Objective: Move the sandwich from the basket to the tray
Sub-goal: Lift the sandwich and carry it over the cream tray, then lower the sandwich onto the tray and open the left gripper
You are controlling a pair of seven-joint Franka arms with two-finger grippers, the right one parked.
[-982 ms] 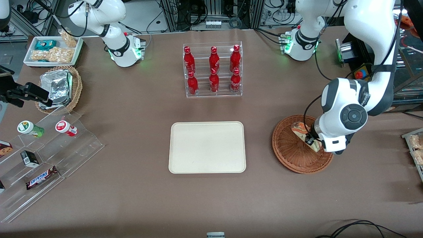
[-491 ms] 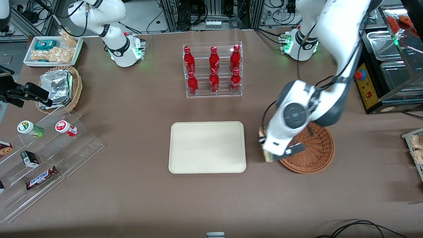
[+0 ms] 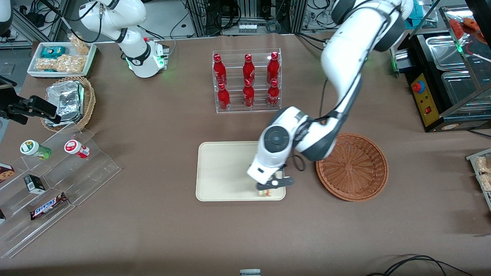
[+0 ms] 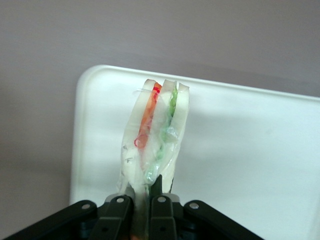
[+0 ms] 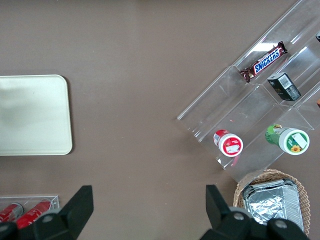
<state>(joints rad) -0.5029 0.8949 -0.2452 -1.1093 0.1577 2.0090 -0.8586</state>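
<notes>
While over tray (image 3: 222, 172) corner: gripper (image 4: 141, 202) clamped on sandwich (image 4: 156, 135).
Basket (image 3: 352, 167): beside tray, nothing inside.

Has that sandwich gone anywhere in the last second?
Yes. The claw, shut on the sandwich, carried it out of the basket and over the tray, at the corner nearest the front camera.

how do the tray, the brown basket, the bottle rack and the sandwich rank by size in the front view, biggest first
1. tray
2. basket and bottle rack: look alike, not ranked
3. sandwich: smallest, mostly hidden under the gripper, which holds it over the tray's corner nearest the camera and basket.
</notes>
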